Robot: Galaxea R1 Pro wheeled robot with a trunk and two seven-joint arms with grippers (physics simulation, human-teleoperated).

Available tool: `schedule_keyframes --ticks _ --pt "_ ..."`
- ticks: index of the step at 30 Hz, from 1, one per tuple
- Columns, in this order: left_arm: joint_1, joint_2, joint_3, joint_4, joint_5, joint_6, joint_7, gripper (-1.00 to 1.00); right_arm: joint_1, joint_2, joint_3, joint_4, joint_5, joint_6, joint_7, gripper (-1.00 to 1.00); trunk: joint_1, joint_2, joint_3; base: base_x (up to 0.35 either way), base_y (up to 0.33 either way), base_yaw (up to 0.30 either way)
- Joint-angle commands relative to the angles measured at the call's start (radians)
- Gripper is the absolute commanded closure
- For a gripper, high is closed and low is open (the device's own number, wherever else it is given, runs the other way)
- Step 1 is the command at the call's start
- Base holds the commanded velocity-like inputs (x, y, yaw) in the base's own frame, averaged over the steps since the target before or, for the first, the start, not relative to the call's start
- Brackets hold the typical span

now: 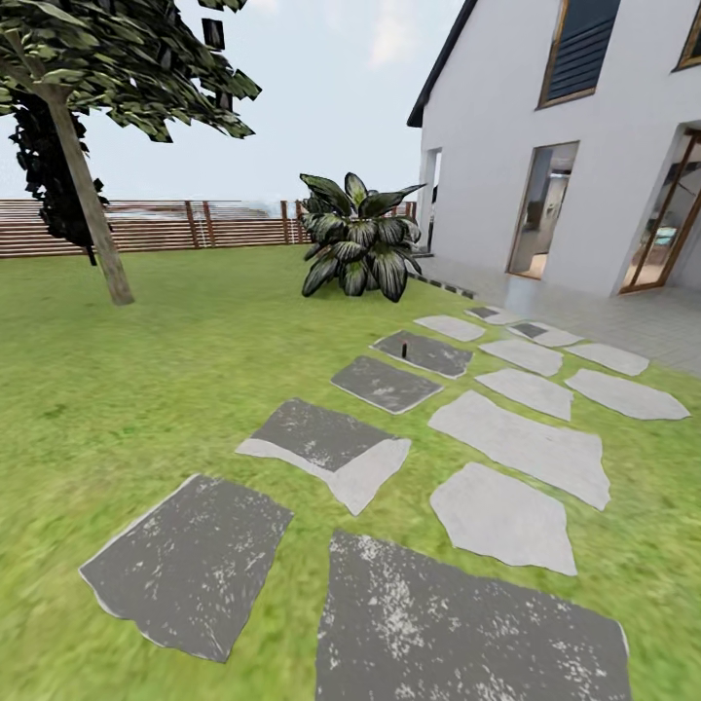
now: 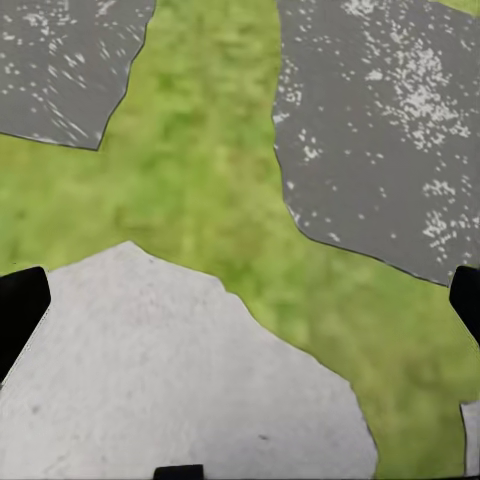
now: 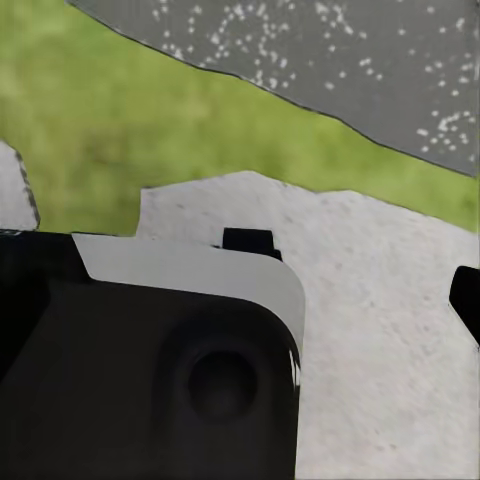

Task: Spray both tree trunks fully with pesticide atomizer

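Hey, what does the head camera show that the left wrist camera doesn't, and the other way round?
Head view alone: a tree with a leaning grey-brown trunk, a slatted wooden fence, a broad-leafed plant, the white house, and a small dark upright object on a far dark stone, too small to identify.

Left wrist view alone: a close look down at the ground, with the dark fingertips of the left gripper at the picture's edges, wide apart.

Both: green grass and flat stepping stones, some dark grey, some pale.
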Motion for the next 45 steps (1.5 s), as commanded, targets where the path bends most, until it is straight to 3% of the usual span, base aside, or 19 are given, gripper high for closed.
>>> schedule_keyframes --ticks 1,19,45 --pt "0.0 0.0 0.0 0.0 0.0 0.0 0.0 -1.0 0.0 0.0 0.0 0.0 0.0 0.0 0.0 -1.0 0.0 0.0 0.0 0.347 0.0 0.0" --pt "0.0 0.0 0.0 0.001 0.0 0.0 0.0 -1.0 0.0 0.0 0.0 0.0 0.0 0.0 0.0 -1.0 0.0 0.0 0.0 0.346 -0.042 0.0" --pt "0.0 0.0 0.0 0.001 0.0 0.0 0.0 -1.0 0.0 0.0 0.0 0.0 0.001 0.0 0.0 -1.0 0.0 0.0 0.0 0.31 -0.166 0.0"
